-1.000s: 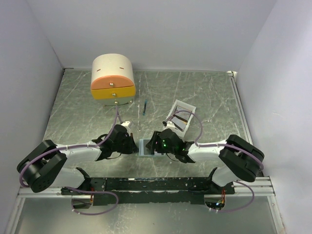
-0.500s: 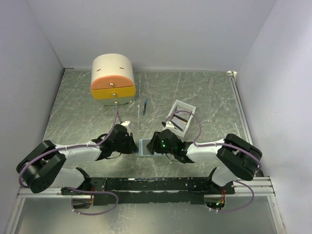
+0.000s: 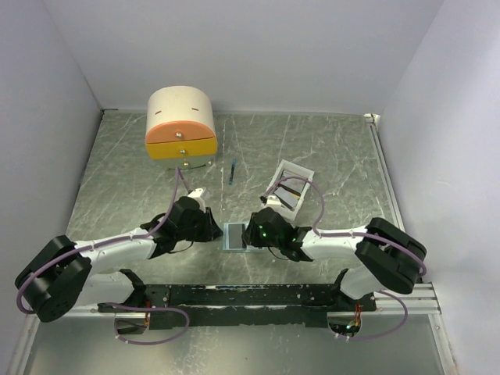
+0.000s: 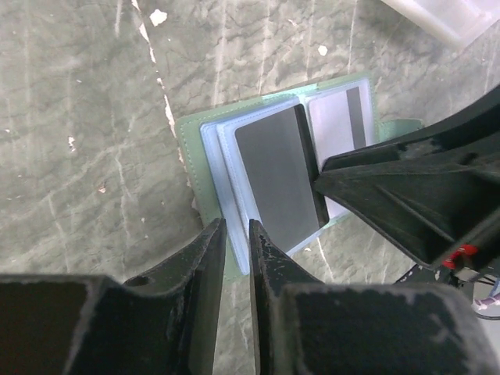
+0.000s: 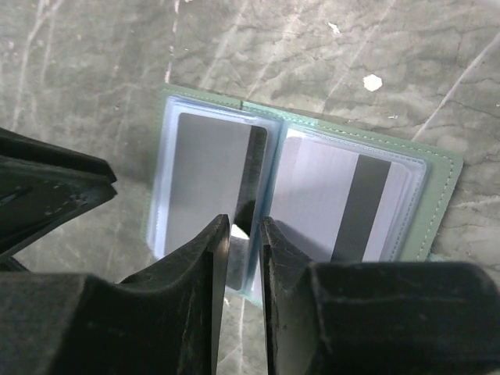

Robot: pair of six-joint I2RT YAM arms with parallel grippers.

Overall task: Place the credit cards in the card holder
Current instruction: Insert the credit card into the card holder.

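Left wrist view | card holder (image 4: 223, 164) open, likely light, floppy, slick; best pinched at cover edge | left claw (image 4: 237, 228), right claw (image 5: 244, 228): jaws narrow, grip untellable

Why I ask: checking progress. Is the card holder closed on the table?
No, the card holder lies spread open, with cards showing on both sides.

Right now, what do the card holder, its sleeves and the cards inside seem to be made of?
The card holder: pale green faux leather perhaps, matte, with a seam line along its edge. The sleeves: clear soft plastic, glossy, with a bluish sheen. The cards: probably grey plastic, smooth, each with a dark stripe.
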